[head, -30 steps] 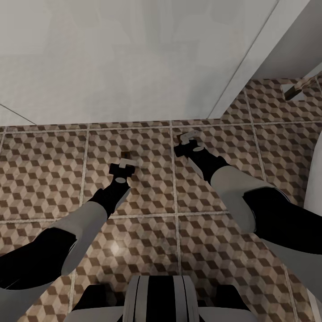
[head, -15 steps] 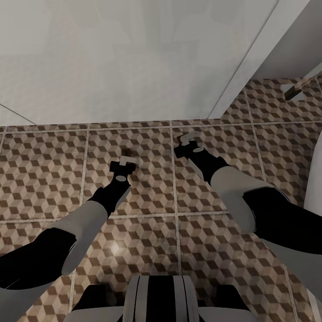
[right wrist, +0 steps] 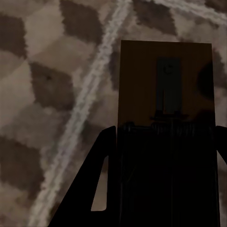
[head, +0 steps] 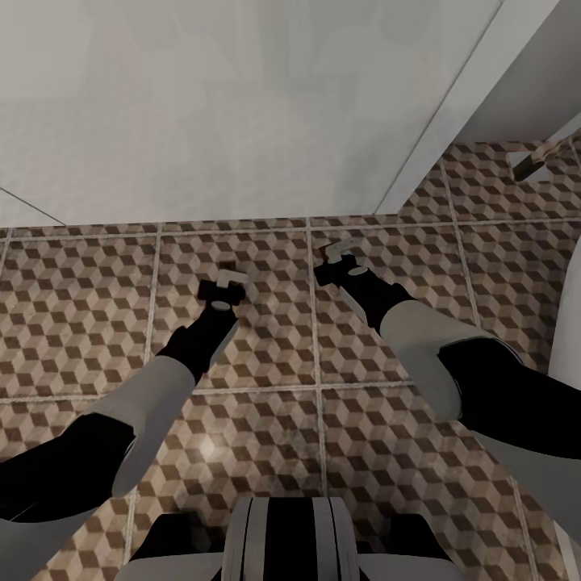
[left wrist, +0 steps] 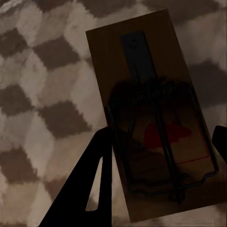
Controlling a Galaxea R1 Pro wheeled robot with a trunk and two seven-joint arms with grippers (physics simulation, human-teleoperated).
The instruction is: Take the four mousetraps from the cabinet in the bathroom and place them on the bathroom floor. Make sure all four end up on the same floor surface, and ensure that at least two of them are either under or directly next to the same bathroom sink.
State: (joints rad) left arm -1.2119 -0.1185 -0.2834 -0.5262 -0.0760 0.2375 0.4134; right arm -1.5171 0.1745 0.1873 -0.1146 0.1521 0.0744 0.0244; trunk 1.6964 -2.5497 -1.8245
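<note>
Left pincer (head: 228,280) grasps one mousetrap (left wrist: 153,118) between its fingers (left wrist: 82,189), low over the bathroom floor (head: 81,298); its long axis runs outward past the fingertips, slightly skewed. Right pincer (head: 340,247) clamps a second mousetrap (right wrist: 165,94), lengthwise, beside a grout line (right wrist: 85,109). A white cabinet (head: 242,105) stands just ahead.

From my head camera the light is soft and even, the pale cabinet (head: 242,105) flat grey, with one faint sheen on the bathroom floor (head: 206,444) just ahead of my trunk (head: 282,537). Both wrist pictures are dim, coarse and blocky. Dark shadow lies over the near half of each mousetrap (left wrist: 156,118) (right wrist: 165,94), heaviest in my right wrist picture.
</note>
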